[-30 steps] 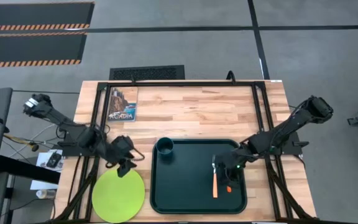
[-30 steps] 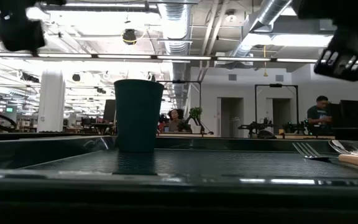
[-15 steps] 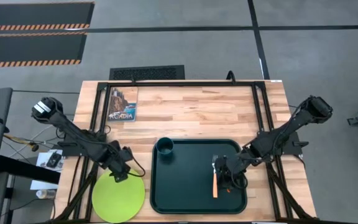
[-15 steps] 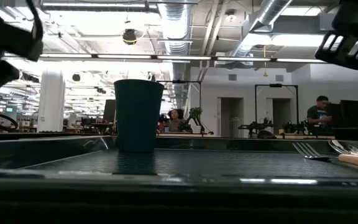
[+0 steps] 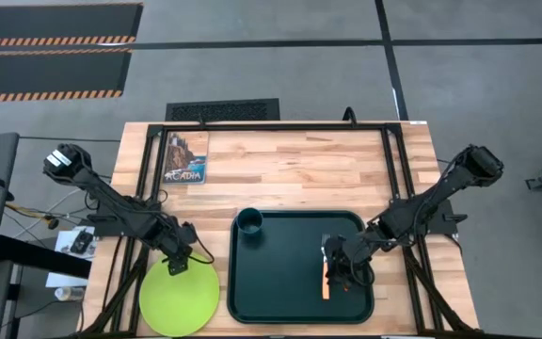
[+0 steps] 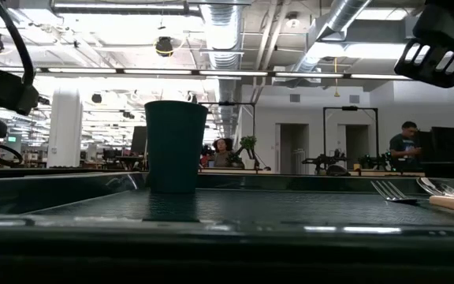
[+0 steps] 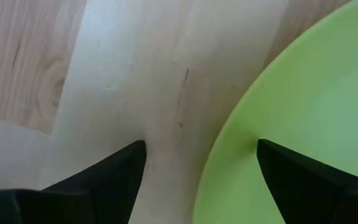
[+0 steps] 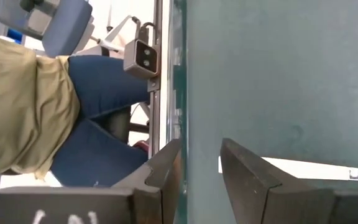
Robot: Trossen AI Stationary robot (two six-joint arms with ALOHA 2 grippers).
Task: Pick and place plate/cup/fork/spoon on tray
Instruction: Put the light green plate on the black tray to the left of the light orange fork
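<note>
Tray (image 5: 280, 282) carries 1 cup (image 5: 249, 222), 1 fork (image 5: 326, 271); left pincer (image 5: 179, 263) spread over 1 plate (image 5: 179, 298), right pincer (image 5: 343, 271) parted.

Bright ceiling lights, blurred wrist close-ups

Only readable text: "ACADIA", white letters on the illustrated book/card (image 5: 186, 157) lying at the table's (image 5: 290, 179) far left corner. Nothing else is legible.

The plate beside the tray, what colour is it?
Lime green plate, clearest in the high view.
</note>
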